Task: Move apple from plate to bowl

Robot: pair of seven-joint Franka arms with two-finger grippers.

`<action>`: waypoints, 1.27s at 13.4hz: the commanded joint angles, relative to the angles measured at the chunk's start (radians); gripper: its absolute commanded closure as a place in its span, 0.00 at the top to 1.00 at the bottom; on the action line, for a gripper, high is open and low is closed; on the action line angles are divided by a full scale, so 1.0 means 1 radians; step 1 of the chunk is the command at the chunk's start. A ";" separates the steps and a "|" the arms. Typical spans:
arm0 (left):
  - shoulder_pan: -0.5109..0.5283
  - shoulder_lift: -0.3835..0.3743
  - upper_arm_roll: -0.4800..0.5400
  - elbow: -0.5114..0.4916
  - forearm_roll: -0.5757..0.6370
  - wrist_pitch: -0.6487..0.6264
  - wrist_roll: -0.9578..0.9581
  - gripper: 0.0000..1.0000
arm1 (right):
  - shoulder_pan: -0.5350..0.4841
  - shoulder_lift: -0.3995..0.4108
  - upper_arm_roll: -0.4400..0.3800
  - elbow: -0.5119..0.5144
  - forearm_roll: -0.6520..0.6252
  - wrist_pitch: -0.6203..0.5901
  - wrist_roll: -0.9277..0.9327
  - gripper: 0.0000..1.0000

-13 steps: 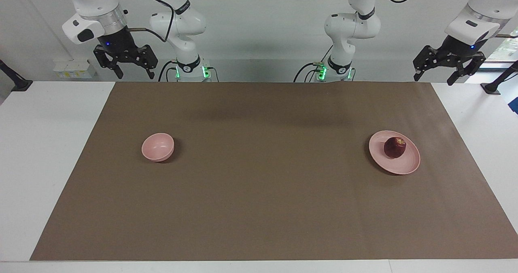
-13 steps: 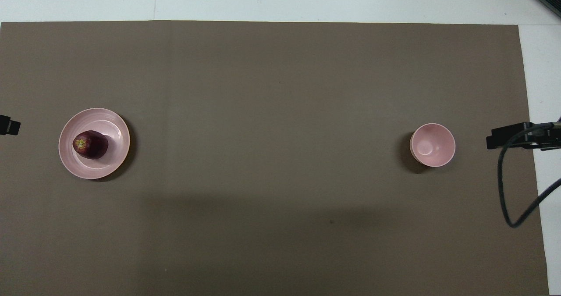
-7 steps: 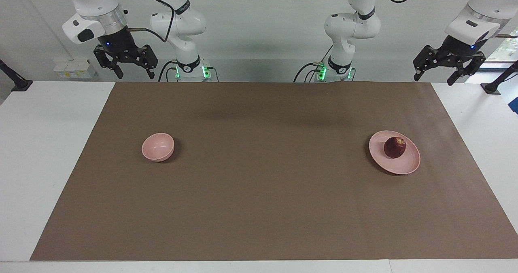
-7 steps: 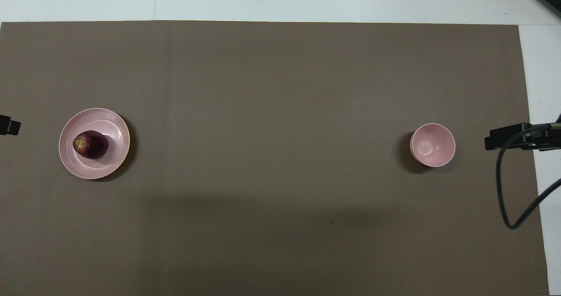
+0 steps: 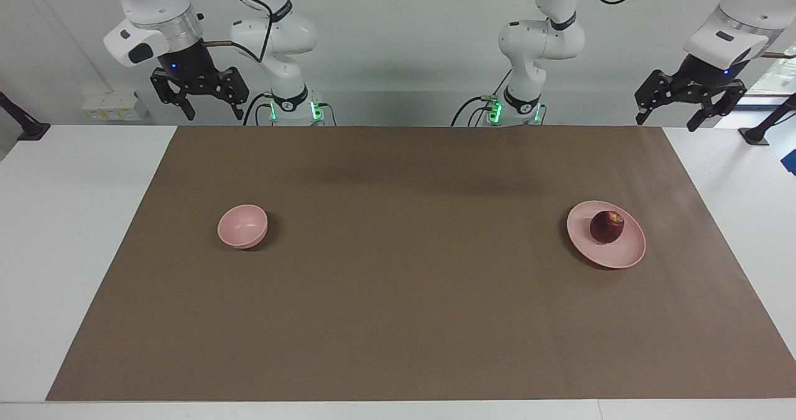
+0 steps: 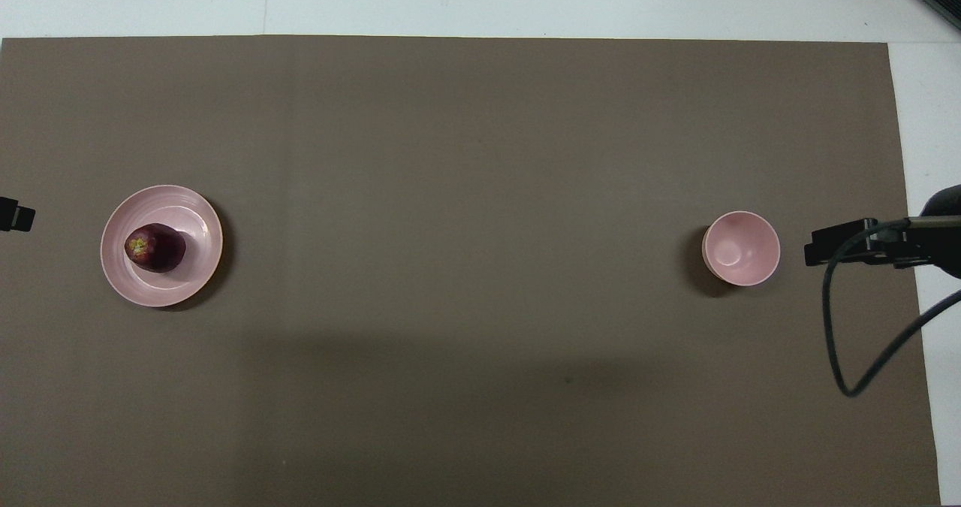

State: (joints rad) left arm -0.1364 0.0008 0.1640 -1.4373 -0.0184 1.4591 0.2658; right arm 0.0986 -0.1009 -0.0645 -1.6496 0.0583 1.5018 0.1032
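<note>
The left gripper (image 5: 683,110) is seen raised in the air at the left arm's end of the table, over the side edge of the brown mat (image 5: 398,320), with its fingers spread apart and nothing held between them. The right gripper (image 5: 207,104) is likewise held up over the mat's side edge at the right arm's end, its fingers spread and empty; in the overhead view only a dark part of it and a looping cable (image 6: 856,342) are seen beside the bowl (image 6: 741,248). The apple (image 5: 607,226) is found resting on the plate (image 5: 628,255), set off its middle, with the yellowish stem patch turned toward the left arm's end of the table. The plate is laid on the mat toward the left arm's end, while the bowl, upright and empty, is placed well apart from it toward the right arm's end
</note>
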 commanded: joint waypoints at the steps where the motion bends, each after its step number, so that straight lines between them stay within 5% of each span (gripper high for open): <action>1: -0.005 -0.016 0.011 -0.014 0.003 -0.011 0.000 1.00 | -0.002 -0.036 0.006 -0.052 0.037 0.034 0.049 1.00; 9: -0.006 -0.047 0.016 -0.061 0.002 0.055 0.019 1.00 | 0.049 -0.034 0.008 -0.052 0.084 0.064 0.130 1.00; 17: -0.005 -0.048 0.015 -0.415 0.002 0.422 0.049 1.00 | 0.139 -0.026 0.008 -0.084 0.302 0.066 0.553 1.00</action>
State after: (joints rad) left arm -0.1364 -0.0128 0.1714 -1.7378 -0.0184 1.7770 0.2840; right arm 0.2166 -0.1075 -0.0585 -1.6812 0.2857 1.5439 0.5410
